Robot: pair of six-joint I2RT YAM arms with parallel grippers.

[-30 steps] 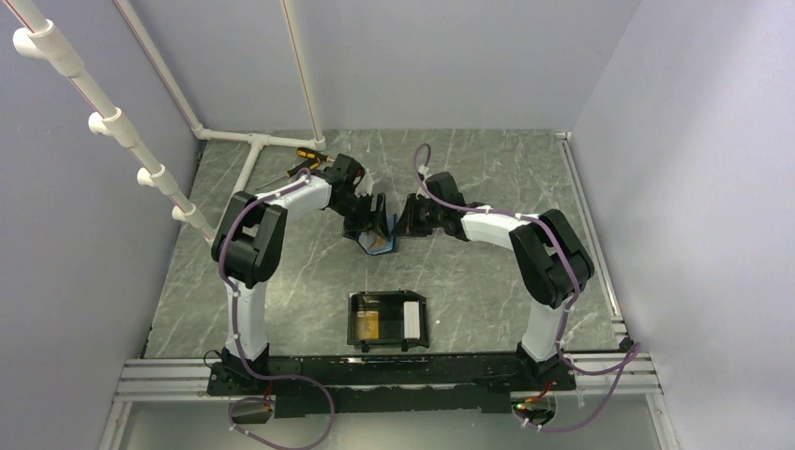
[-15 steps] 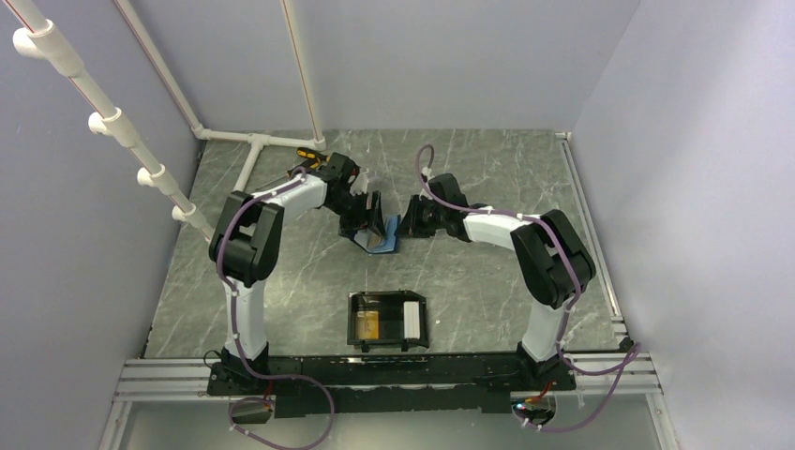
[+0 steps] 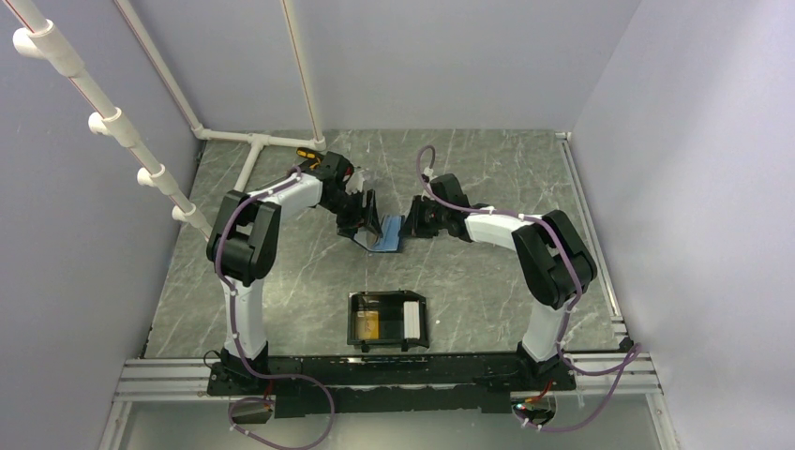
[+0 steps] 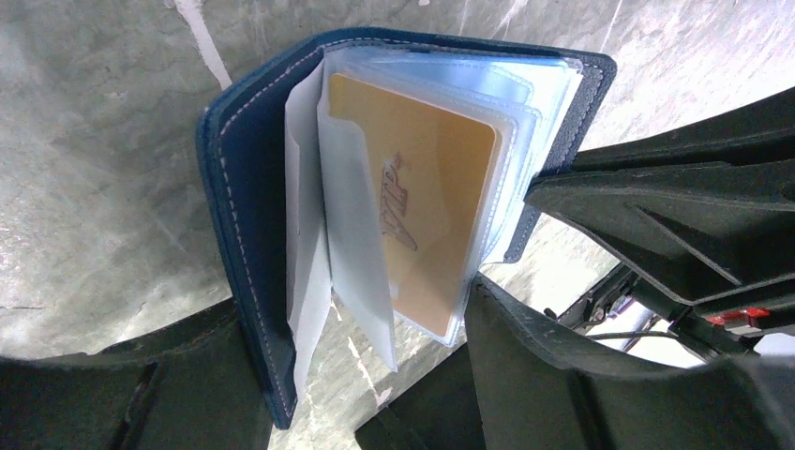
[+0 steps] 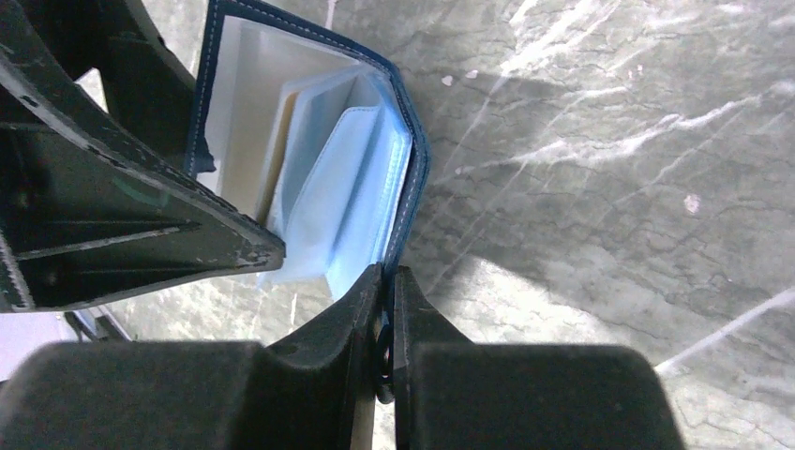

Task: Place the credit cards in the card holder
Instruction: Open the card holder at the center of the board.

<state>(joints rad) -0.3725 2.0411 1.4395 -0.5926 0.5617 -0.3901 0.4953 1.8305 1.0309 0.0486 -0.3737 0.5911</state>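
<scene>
A dark blue wallet (image 3: pixel 386 234) lies spread between both grippers behind the table's middle. An orange-gold credit card (image 4: pixel 422 216) sits in one of its clear sleeves (image 5: pixel 352 202). My left gripper (image 4: pixel 361 323) is open, its fingers straddling the wallet's left cover (image 4: pixel 248 234) and the sleeves. One finger touches the sleeve edge below the card. My right gripper (image 5: pixel 386 281) is shut on the edge of the wallet's other cover. The black tray stands near the front, with another orange card (image 3: pixel 367 324) inside beside its white strip.
A yellow-and-black screwdriver (image 3: pixel 307 155) lies at the back left by the white pipe frame (image 3: pixel 253 141). Walls close in the table on three sides. A black rail (image 3: pixel 394 367) with the arm bases runs along the near edge.
The left gripper has shifted slightly back and left and its jaws have narrowed a little. The wallet has spread wider, its blue cover now lying out toward the right gripper.
</scene>
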